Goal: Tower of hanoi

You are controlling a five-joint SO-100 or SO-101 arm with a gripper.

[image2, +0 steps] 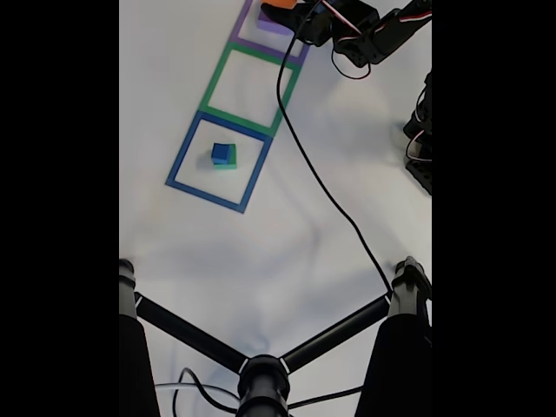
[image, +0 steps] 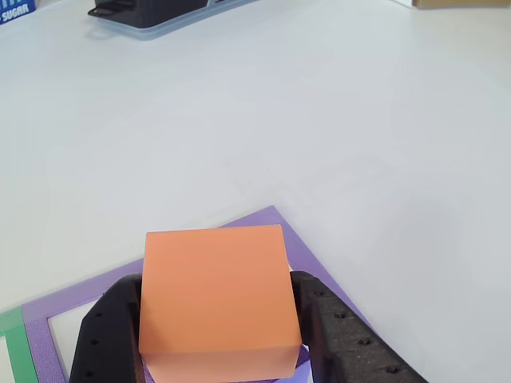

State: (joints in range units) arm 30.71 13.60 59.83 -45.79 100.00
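Blue and green blocks: in the fixed view, left of centre, the blue cube [image2: 222, 152] sits on the green block [image2: 225, 162], inside the blue tape square [image2: 216, 162].
Green tape square [image2: 248, 89]: nothing in it, upper centre.
Orange block [image: 215, 297]: lower centre of the other view, clamped between the black fingers of the gripper [image: 217, 323], over the purple slab [image: 301, 257].
Slab's place: purple tape square [image2: 246, 26], top edge of the fixed view.
Risk: the orange block looks level; released off centre, it could land skewed or slide off the slab.
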